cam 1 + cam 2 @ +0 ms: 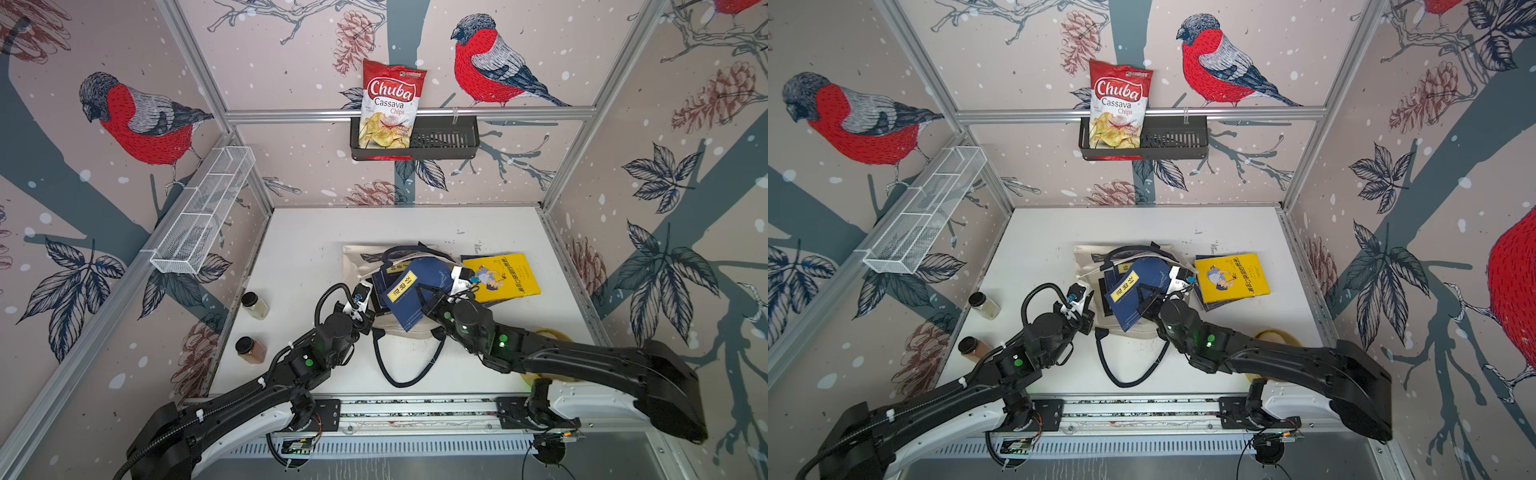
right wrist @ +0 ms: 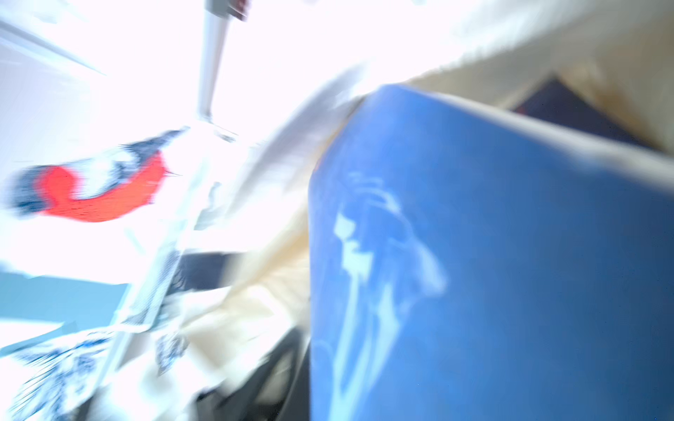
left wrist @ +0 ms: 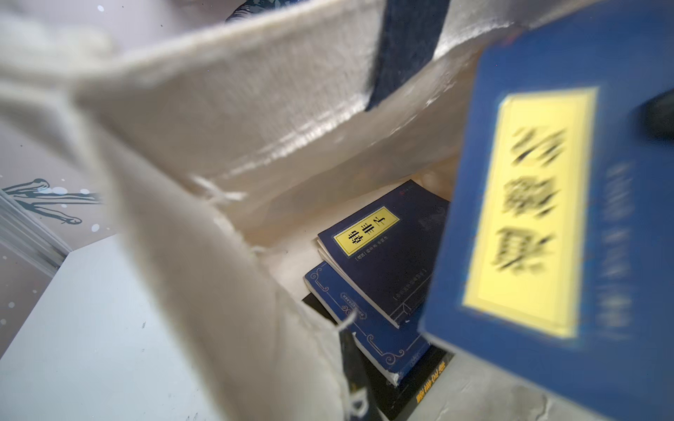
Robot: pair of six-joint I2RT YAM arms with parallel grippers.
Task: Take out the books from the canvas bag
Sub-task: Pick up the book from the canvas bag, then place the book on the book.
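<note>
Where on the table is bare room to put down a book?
Bare: the table strip between the canvas bag and the back wall; also between the two jars and the bag. Crowded: right of the bag, by the yellow book.

Top views bright, sharp, edges bowed, left wrist's near book [image 3: 539, 226] blurred, right wrist overexposed, smeared.

Shows a back wall [image 1: 291, 62] papered with red-breasted birds, pinecones and branches behind the black basket [image 1: 446, 139]. Left of the basket, carries a white wire shelf [image 1: 203, 212] on the side wall. Below the basket, spreads a white tabletop [image 1: 311, 249], evenly lit.
</note>
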